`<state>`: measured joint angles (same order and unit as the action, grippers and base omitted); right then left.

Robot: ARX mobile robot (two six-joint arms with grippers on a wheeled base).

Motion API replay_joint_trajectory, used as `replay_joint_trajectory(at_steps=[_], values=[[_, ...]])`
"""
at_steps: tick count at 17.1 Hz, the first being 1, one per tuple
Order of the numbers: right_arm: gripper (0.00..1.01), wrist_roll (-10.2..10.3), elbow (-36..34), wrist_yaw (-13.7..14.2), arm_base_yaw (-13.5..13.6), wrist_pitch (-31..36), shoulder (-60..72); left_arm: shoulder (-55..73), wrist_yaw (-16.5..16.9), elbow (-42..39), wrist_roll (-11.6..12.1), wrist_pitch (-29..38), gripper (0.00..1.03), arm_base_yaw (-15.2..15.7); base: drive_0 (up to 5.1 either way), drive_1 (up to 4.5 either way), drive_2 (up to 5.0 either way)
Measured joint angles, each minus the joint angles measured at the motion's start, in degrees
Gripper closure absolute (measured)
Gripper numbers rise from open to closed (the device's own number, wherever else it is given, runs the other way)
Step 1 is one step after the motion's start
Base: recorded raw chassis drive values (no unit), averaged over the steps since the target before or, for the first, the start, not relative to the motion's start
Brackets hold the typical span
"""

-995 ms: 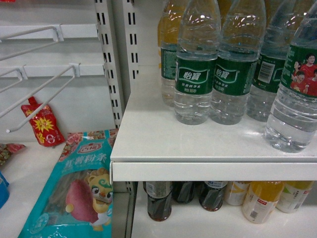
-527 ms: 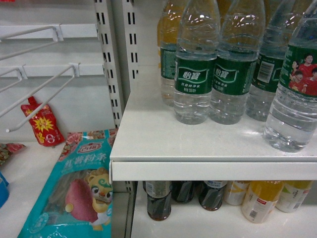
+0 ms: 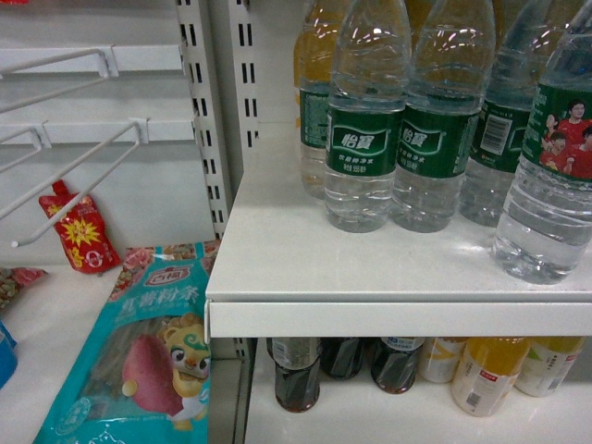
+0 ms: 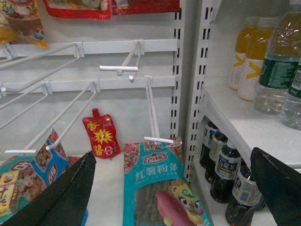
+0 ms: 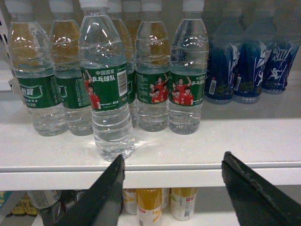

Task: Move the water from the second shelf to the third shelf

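Observation:
A clear ribbed water bottle (image 5: 106,89) with a dark green label showing red-shirted athletes stands alone near the front edge of the white shelf (image 5: 197,146); in the head view this bottle (image 3: 555,166) is at the far right. Behind it stand more green-labelled water bottles (image 5: 153,70) in rows. My right gripper (image 5: 173,157) is open, level with the shelf's front edge, just right of and in front of the lone bottle, touching nothing. My left gripper (image 4: 172,153) is open over a teal snack bag (image 4: 162,188), holding nothing. Neither gripper shows in the head view.
Blue-labelled bottles (image 5: 254,61) stand right of the water. On the shelf below are dark drink bottles (image 3: 298,375) and yellow drink bottles (image 3: 486,375). Left of the upright post (image 4: 190,94), white wire hooks (image 4: 70,117) stick out, with a red pouch (image 4: 101,136) behind them.

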<state>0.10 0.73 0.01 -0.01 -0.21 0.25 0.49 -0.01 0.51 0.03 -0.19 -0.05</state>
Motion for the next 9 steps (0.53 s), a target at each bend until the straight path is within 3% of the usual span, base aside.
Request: replay_joint_trajectory(at_steps=[3, 9], values=[[0.02, 0.00, 0.00, 0.00, 0.00, 0.00, 0.00, 0.00, -0.02, 0.00, 0.00, 0.00, 0.05, 0.00, 0.0, 0.00, 0.0], [0.03, 0.02, 0.00, 0.00, 0.00, 0.00, 0.00, 0.00, 0.00, 0.00, 0.00, 0.00, 0.05, 0.00, 0.0, 0.00, 0.0]])
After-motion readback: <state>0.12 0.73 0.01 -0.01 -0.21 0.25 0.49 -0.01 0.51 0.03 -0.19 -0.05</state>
